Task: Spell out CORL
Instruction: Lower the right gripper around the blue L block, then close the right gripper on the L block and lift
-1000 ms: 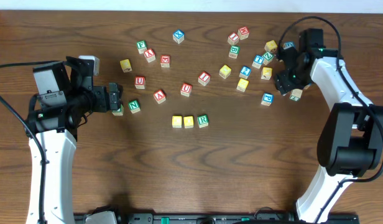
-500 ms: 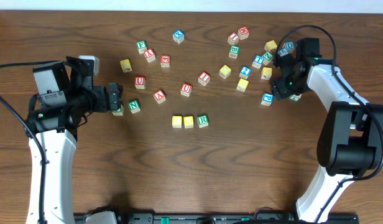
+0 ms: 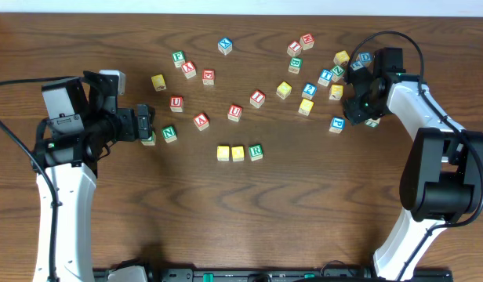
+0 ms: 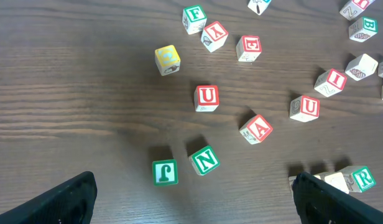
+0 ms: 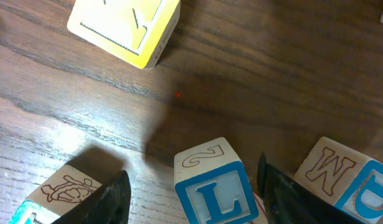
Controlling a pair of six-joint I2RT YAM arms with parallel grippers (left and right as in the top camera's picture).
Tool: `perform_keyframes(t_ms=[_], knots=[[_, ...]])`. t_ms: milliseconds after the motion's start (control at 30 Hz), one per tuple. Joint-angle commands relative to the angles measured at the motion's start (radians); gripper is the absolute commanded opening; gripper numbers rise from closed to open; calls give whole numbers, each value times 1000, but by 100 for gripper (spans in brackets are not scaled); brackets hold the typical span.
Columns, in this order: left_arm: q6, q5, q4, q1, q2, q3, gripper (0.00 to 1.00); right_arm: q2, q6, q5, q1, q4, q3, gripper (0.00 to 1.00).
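A row of three blocks lies mid-table: two yellow ones and a green R block. The R also shows in the left wrist view. In the right wrist view a blue L block stands on the table between the fingers of my right gripper. The gripper is open, with a gap on each side of the block. In the overhead view my right gripper is low over the right cluster and hides the L. My left gripper is open and empty at the left.
Near the L lie a yellow block, an M block and a picture-faced block. A green J and a green N lie in front of the left gripper. Several more letter blocks are scattered across the far half of the table.
The right wrist has come down a little over the right cluster in the last second and is still moving slowly. The left arm and the row of three blocks have not moved.
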Motion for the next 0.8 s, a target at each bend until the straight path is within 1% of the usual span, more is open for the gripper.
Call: perform_keyframes(t_ms=[0, 333, 500, 533, 667, 767], knots=[[10, -2, 0, 3, 2, 0, 99, -22, -6, -8, 2, 18, -24, 61], [10, -2, 0, 3, 2, 0, 99, -22, -3, -7, 2, 34, -32, 57], [10, -2, 0, 3, 2, 0, 99, -21, -3, -7, 2, 35, -32, 52], [10, -2, 0, 3, 2, 0, 99, -21, -3, -7, 2, 35, -32, 49], [10, -2, 0, 3, 2, 0, 99, -21, -3, -8, 2, 35, -32, 42], [10, -2, 0, 3, 2, 0, 99, -21, -3, -8, 2, 35, -32, 41]])
